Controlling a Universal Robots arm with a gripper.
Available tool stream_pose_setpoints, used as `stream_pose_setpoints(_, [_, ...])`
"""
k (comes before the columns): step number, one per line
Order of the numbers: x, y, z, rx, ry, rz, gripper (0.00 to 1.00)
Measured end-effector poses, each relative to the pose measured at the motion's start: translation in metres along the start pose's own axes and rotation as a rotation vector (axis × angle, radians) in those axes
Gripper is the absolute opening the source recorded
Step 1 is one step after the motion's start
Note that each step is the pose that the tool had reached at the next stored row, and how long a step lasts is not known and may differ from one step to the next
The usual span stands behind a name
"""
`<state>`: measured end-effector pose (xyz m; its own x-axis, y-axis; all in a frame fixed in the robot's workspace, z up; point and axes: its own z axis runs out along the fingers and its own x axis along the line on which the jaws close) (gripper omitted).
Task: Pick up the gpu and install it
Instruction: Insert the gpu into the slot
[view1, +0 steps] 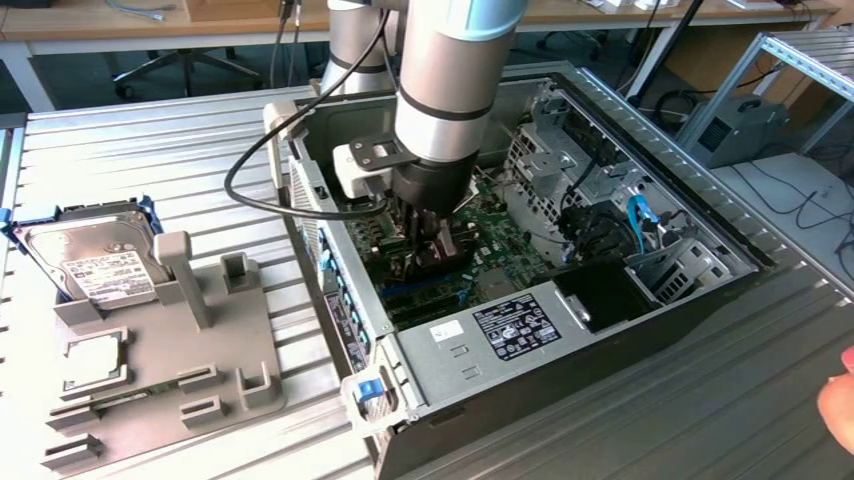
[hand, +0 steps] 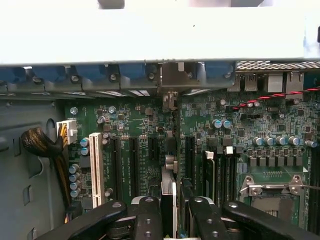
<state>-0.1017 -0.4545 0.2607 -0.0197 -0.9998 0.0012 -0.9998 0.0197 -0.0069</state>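
One card, the gpu (hand: 170, 192), is clamped edge-on in the end effector (hand: 170, 212) inside the case (view1: 694, 215), above the motherboard (hand: 150, 125) slots. Installation is in hand; alignment with a slot and a straight press are judged necessary.

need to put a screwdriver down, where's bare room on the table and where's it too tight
Free: the ribbed table behind the hard drive, and the stretch at the exterior view's right of the computer case. Crowded: the grey fixture tray and inside the case, where the tool holds the gpu over the motherboard.
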Motion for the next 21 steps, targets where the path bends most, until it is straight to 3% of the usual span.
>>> stream_pose_setpoints(17, [-0.0001, -0.0001, 0.0038, 0.0005, -0.001, 0.0, 0.27])
stream_pose_setpoints(18, [-0.0001, -0.0001, 0.0038, 0.0005, -0.0009, 0.0, 0.33])
stream_pose_setpoints(20, [0.0, -0.0001, 0.0034, 0.0001, -0.0002, 0.0, 0.33])
stream_pose_setpoints(21, [0.0, -0.0001, 0.0035, 0.0001, -0.0002, 0.0, 0.4])
